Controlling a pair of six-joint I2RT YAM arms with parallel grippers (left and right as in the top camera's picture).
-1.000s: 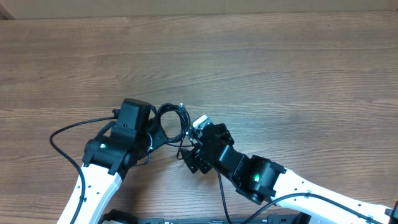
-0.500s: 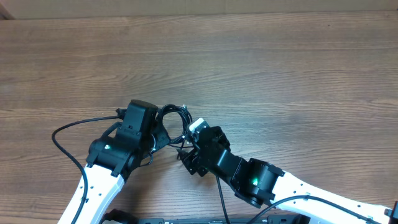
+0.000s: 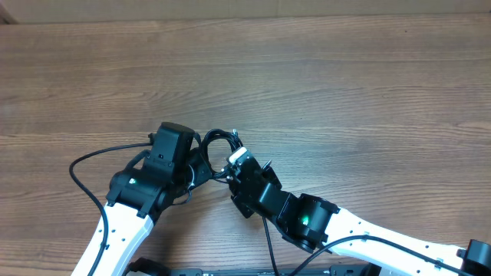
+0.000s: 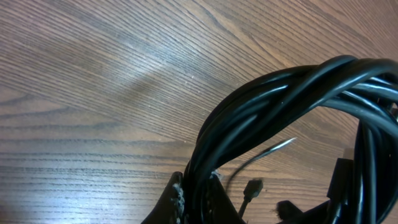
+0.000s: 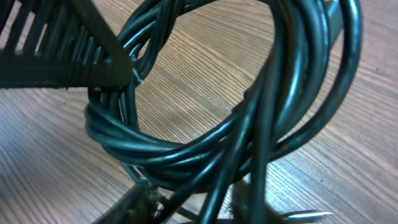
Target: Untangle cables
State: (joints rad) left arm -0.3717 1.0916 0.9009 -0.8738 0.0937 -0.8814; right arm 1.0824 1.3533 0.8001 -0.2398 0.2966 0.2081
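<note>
Between left end effector (image 4: 196,200) and right end effector (image 5: 193,205) | cables (image 3: 217,139) (coiled, left-clamped)

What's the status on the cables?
Left gripper shut on the cable coil. Right gripper straddles its strands, grip unclear. Coil tangled, plug end loose beneath.

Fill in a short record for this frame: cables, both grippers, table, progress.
cables: black, wound together in one coil between the two grippers
left gripper: shut on the coil's strands
right gripper: fingers on either side of several strands; grip unclear
plug: small loose end near the coil
table: wood grain
progress: not yet untangled
</note>
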